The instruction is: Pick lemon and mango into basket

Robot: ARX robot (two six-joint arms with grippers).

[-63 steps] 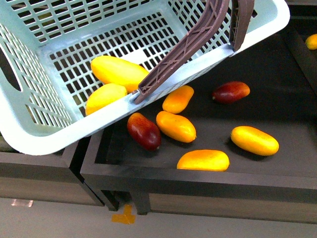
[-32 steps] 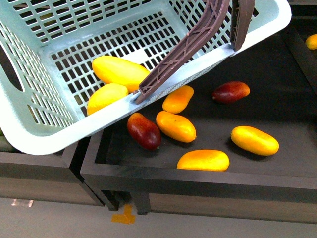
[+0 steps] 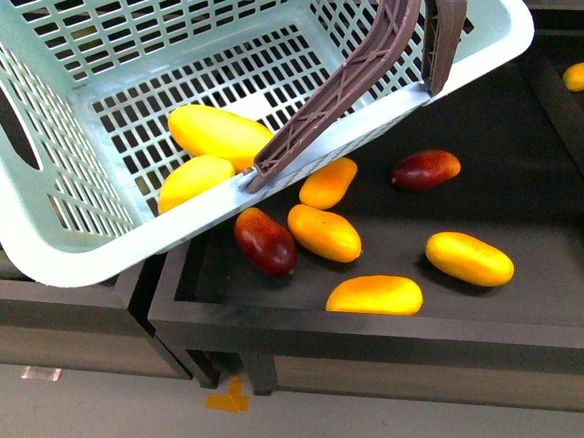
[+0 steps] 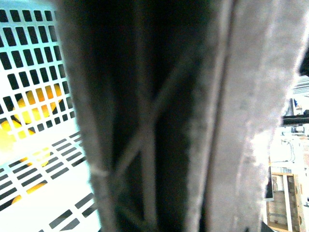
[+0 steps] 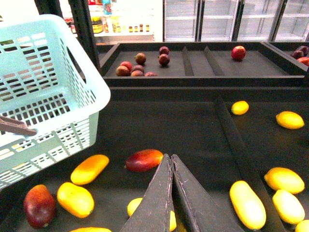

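The turquoise basket (image 3: pixel 55 255) hangs tilted over the left of the dark fruit tray, its rim held by my left gripper's brown ribbed fingers. Inside it, the long yellow mango (image 3: pixel 219 132) and the shorter lemon (image 3: pixel 194 180) rest against the low side wall. In the left wrist view my left gripper's own blurred finger (image 4: pixel 159 121) fills the middle, with the gripper holding the basket's rim; the basket lattice (image 4: pixel 29 58) shows beside it. My right gripper (image 5: pixel 170 157) is shut and empty, hovering above the tray to the right of the basket (image 5: pixel 72 72).
The tray (image 3: pixel 511 315) holds orange-tinted mangoes (image 3: pixel 324 233), dark red mangoes (image 3: pixel 265 242) and a yellow one (image 3: pixel 468 258). A divider (image 5: pixel 236 140) separates a compartment of yellow fruit (image 5: pixel 247 204). A rear tray (image 5: pixel 193 60) holds red fruit.
The basket has rocked very slightly and come back; the mango and lemon inside stay where they were. Nothing in the tray has moved.
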